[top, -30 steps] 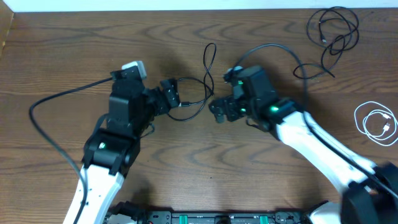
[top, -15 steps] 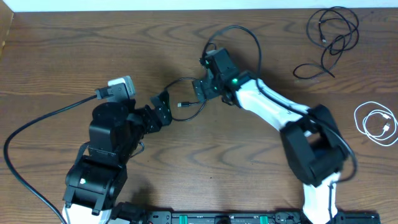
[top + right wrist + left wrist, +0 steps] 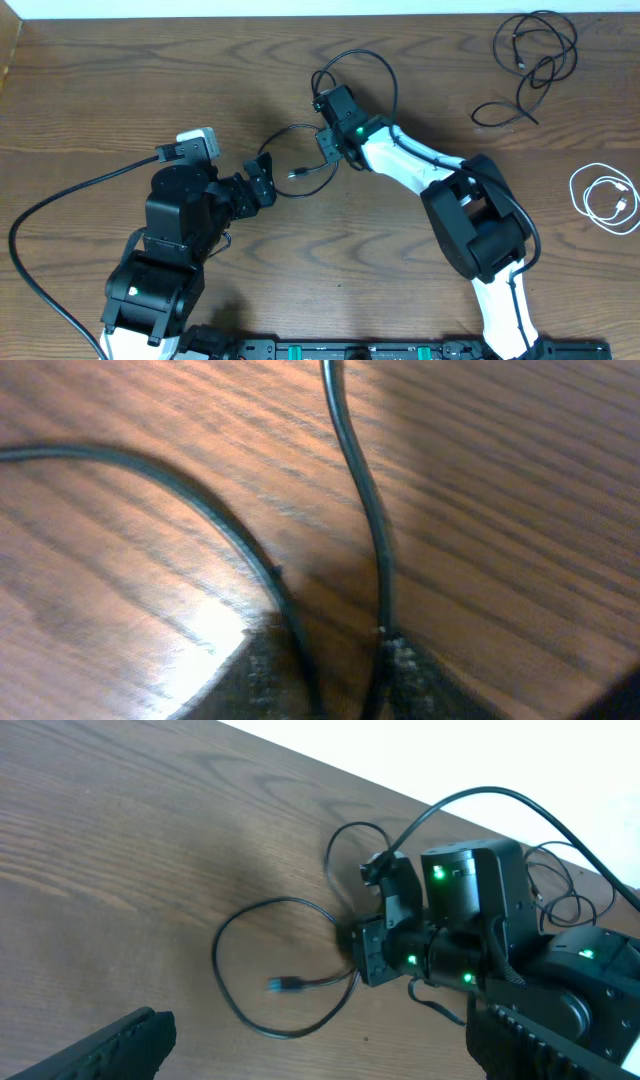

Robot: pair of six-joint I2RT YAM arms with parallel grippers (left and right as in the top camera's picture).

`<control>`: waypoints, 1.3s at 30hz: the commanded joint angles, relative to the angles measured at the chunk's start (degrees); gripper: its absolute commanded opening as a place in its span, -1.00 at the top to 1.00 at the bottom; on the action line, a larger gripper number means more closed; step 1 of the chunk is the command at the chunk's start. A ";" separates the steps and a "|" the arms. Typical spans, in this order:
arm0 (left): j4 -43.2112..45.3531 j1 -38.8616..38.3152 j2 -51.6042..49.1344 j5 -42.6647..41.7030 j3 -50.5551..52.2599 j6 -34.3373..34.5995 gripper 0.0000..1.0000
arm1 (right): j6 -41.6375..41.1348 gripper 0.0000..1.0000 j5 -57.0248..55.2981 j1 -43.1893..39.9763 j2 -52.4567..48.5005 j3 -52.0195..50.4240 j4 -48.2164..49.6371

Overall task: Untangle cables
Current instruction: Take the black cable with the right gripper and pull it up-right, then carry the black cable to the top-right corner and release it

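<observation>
A black cable (image 3: 288, 128) lies in a loose loop on the table between my two arms, its plug end (image 3: 297, 173) inside the loop. My right gripper (image 3: 328, 145) is down at the loop's right side. In the right wrist view two strands of this cable (image 3: 375, 540) run between its narrowed fingers, my right gripper (image 3: 335, 650) touching both. My left gripper (image 3: 258, 180) stands open just left of the loop, holding nothing. The left wrist view shows the loop (image 3: 215, 960), the right gripper (image 3: 362, 945) and my left gripper (image 3: 330, 1060) spread wide.
A second black cable (image 3: 535, 60) lies tangled at the far right corner. A coiled white cable (image 3: 605, 195) sits by the right edge. The right arm's own thick cable (image 3: 355, 55) arcs above its wrist. The table's far edge (image 3: 300, 14) runs along the top.
My right arm swung up and to the left onto the loop's right side, and its jaws narrowed around the cable. My left arm drew back slightly to the left.
</observation>
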State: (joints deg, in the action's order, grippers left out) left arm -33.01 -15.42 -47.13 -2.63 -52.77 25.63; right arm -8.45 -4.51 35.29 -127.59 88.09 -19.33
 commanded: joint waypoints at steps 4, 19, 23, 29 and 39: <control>-2.36 0.24 0.04 0.72 -0.33 -0.55 -0.96 | 0.39 0.99 -0.92 3.13 -3.78 -0.44 -3.72; -13.25 0.24 0.04 0.72 -0.31 -0.52 -0.95 | -1.16 0.98 2.29 -3.87 2.36 -0.39 -27.17; -13.25 0.24 0.04 0.72 -0.28 -0.52 -0.95 | -1.18 0.98 2.36 -7.80 4.96 -0.39 -33.31; -13.25 0.24 0.04 0.72 -0.28 -0.52 -0.95 | -1.14 0.98 2.56 -13.40 13.25 -0.39 -40.15; -13.25 0.24 0.04 0.72 -0.28 -0.55 -0.95 | -0.61 0.98 2.64 -24.61 37.94 -0.39 -43.74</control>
State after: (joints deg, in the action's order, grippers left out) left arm -46.13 -15.42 -47.16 -2.63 -52.77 25.63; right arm -8.93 -1.48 14.41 -95.50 87.39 -62.72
